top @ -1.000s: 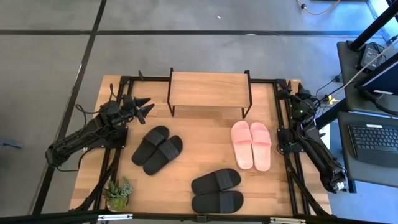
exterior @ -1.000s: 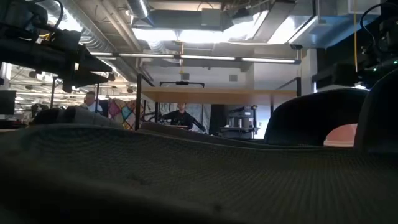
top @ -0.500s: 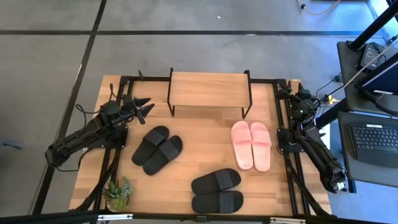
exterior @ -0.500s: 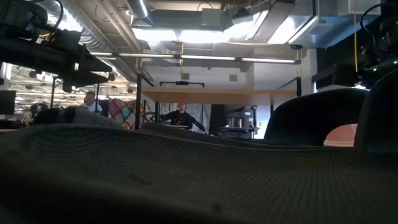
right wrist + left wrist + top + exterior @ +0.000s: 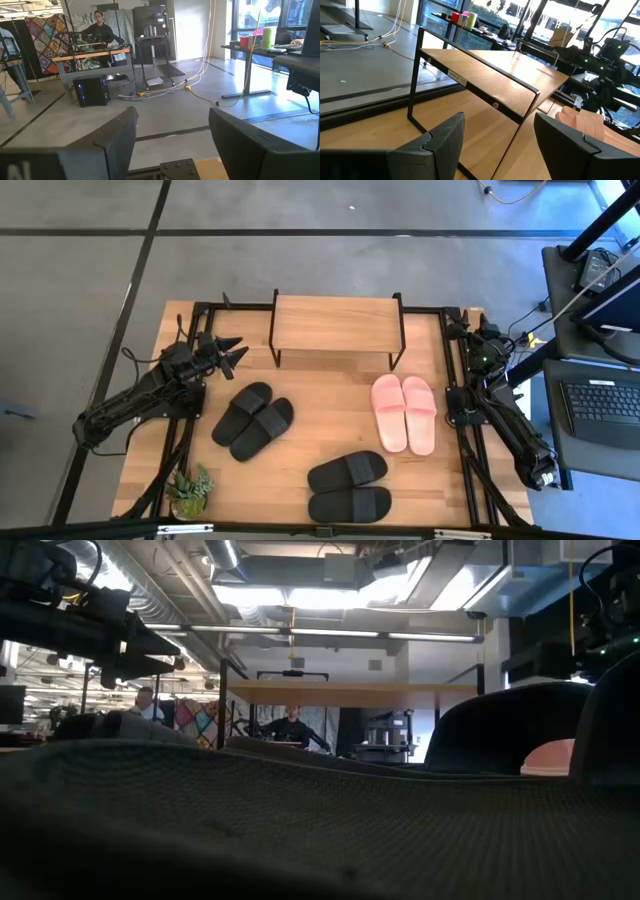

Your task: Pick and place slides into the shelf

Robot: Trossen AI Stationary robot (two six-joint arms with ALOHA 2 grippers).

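The shelf (image 5: 338,325), a low rack with a light wooden top and black legs, stands at the table's far middle and also shows in the left wrist view (image 5: 490,80). All the slides lie flat on their soles. One black pair (image 5: 252,420) is left of centre. A pink pair (image 5: 404,412) is right of centre, and another black pair (image 5: 348,486) is near the front edge. My left gripper (image 5: 232,352) hovers open, left of the shelf, pointing level at it. My right gripper (image 5: 462,323) hovers open at the far right corner, pointing off the table.
A small potted plant (image 5: 190,490) stands at the near left corner. Black frame rails (image 5: 462,440) run along the table's sides. In the low view a black slide (image 5: 300,820) fills the foreground. People stand at workbenches (image 5: 100,20) in the room beyond.
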